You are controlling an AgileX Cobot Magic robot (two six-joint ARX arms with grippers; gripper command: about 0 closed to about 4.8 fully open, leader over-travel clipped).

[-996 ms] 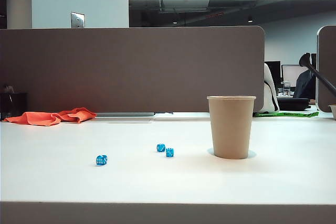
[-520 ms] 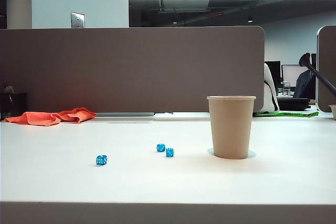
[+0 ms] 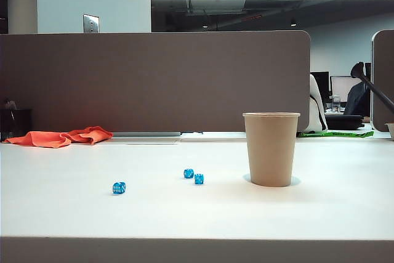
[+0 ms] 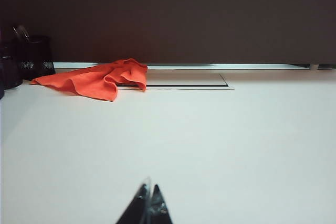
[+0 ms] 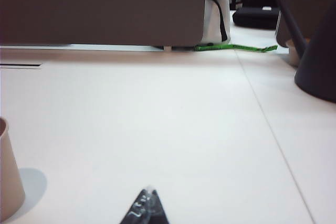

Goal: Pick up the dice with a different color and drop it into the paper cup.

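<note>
Both arms sit low over the white table [image 3: 320, 214], outside the exterior view. The left gripper [image 4: 148, 203] has its fingertips nearly closed, with a slight gap between them; ahead of it lies bare surface, with an orange cloth [image 4: 100, 78] far ahead near the partition. The right gripper [image 5: 147, 205] shows its tips pressed together and empty, with the paper cup [image 5: 8, 174] standing close beside it and slightly ahead, upright. The exterior view shows that cup [image 3: 271, 148] with three blue dice [image 3: 119, 187] well apart from it, two of them just beside each other. The orange die is visible in no view; it may lie inside the cup or behind it, and its location cannot be confirmed. Risks from this state: if the task is judged incomplete, a reach toward the dice could select a blue die, since no other colour is in sight. Either gripper moving with the pincer shut could push a die instead of straddling it. The right gripper, being near the cup, could tip it during a sideways sweep, because an empty paper cup probably offers little resistance
</note>
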